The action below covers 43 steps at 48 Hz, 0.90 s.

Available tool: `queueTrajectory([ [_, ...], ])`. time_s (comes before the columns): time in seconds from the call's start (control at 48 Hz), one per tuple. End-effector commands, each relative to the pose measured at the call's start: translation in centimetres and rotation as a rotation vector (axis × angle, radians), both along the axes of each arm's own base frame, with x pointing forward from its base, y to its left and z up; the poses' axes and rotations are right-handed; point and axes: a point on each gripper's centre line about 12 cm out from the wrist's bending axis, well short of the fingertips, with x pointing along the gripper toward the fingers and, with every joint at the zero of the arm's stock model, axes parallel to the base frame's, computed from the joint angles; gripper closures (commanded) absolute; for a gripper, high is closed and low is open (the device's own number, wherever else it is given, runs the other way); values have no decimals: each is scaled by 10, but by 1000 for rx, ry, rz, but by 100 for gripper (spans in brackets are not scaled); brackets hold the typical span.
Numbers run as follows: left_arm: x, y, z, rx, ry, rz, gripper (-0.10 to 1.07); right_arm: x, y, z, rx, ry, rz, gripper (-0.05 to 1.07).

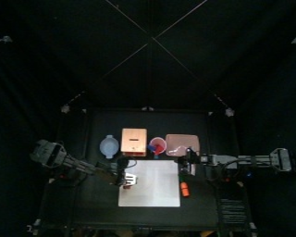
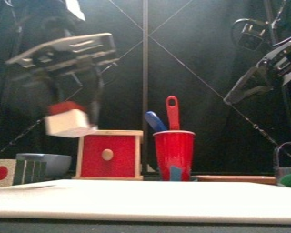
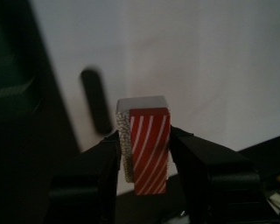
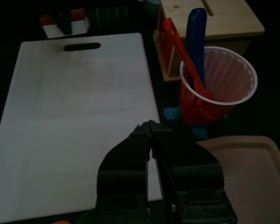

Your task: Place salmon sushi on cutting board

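Note:
The salmon sushi (image 3: 147,147), a block with red and white stripes over white rice, is held between my left gripper's jaws. In the front view the sushi (image 2: 69,119) hangs well above the white cutting board (image 2: 148,201), at its left side. In the top view my left gripper (image 1: 129,176) is over the board's (image 1: 157,188) left edge, near its handle slot (image 3: 94,91). My right gripper (image 4: 156,138) is shut and empty, over the board's (image 4: 73,96) right edge beside the red cup (image 4: 220,79).
Along the table's back stand a wooden box with a red front (image 2: 109,155), the red cup (image 2: 175,156) holding a red and a blue utensil, and a pink tray (image 1: 179,143). A blue item (image 1: 107,145) lies back left. An orange piece (image 1: 185,191) lies by the board's right edge.

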Motion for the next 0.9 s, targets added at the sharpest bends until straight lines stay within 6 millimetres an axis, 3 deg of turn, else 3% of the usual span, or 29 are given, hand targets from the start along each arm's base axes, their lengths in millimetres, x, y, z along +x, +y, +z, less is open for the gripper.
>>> queueTrajectory([
  [0.0, 28, -1, 4, -29, -33, -18, 33, 3, -1, 8, 1, -20, -5, 97],
  [0.208, 69, -19, -19, -105, -9, -58, 32, 2, -1, 6, 2, -14, -4, 97],
  [0.5, 77, -18, -26, -91, 1, -55, 26, 0, -1, 3, 7, 11, -7, 97],
  [0.667, 77, -14, -23, -71, 1, -64, 6, -1, -1, 1, 11, 26, -9, 97],
  [0.812, 74, -11, -15, -51, 14, -79, -3, -2, -1, -1, 13, 40, -9, 97],
  [0.875, 71, -6, 2, -13, 5, -122, -3, -2, 0, -2, 9, 55, -5, 97],
])
